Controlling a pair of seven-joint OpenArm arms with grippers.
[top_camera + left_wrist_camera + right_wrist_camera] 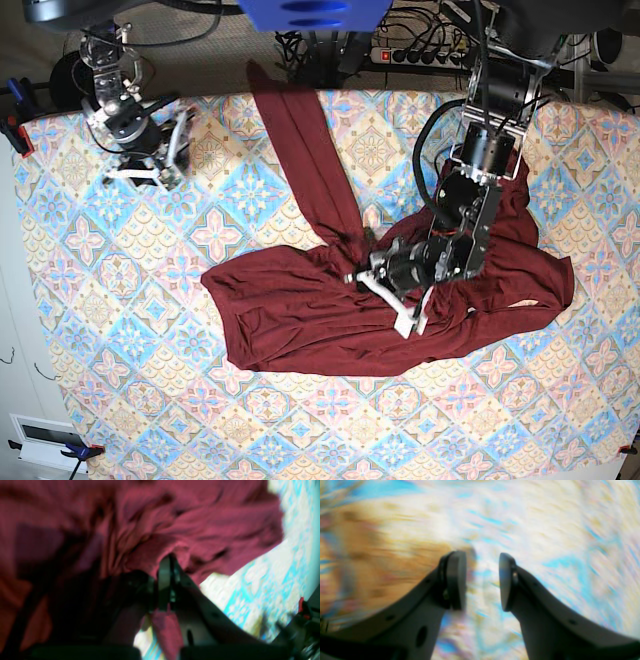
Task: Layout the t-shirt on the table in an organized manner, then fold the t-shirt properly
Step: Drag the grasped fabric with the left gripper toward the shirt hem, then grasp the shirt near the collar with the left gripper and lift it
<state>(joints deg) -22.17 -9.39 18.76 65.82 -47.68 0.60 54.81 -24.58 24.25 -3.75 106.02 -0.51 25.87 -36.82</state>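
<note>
The maroon t-shirt (300, 320) lies crumpled across the middle and right of the table (120, 330), with one long strip running up to the far edge. My left gripper (396, 304) is down on the shirt's middle. In the left wrist view its fingers (163, 580) are pressed together with a fold of the t-shirt (200, 525) pinched between them, and a bit of red cloth shows below the pads. My right gripper (150, 170) sits at the far left corner, away from the shirt. Its view is blurred; the right gripper (482, 580) is open over bare patterned cloth, holding nothing.
Cables and a power strip (425, 52) lie beyond the far edge. A red clamp (14, 125) grips the left edge and another clamp (80, 452) the near left corner. Patterned cloth shows all around the shirt, widest at the left and front.
</note>
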